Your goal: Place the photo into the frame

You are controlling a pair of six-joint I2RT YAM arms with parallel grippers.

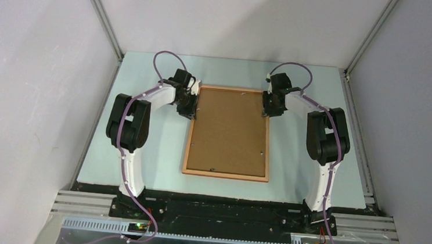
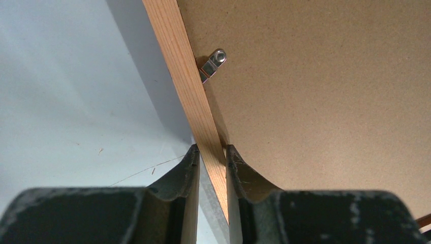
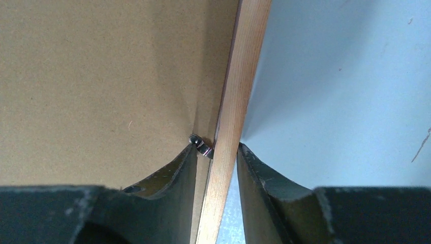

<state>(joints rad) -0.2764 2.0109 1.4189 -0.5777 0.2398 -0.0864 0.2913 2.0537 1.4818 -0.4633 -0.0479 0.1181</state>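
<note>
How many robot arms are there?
2. The left arm reaches to the left side of the frame, near its far corner. The right arm reaches to the right side, also near the far corner. None seems hidden.

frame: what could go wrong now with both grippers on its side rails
The right gripper straddles the right rail of the frame with its inner finger beside a metal clip; closing may snag or bend it. The left gripper pinches only the left rail near the far end, so a lift may tilt the frame or let it slip.
</note>
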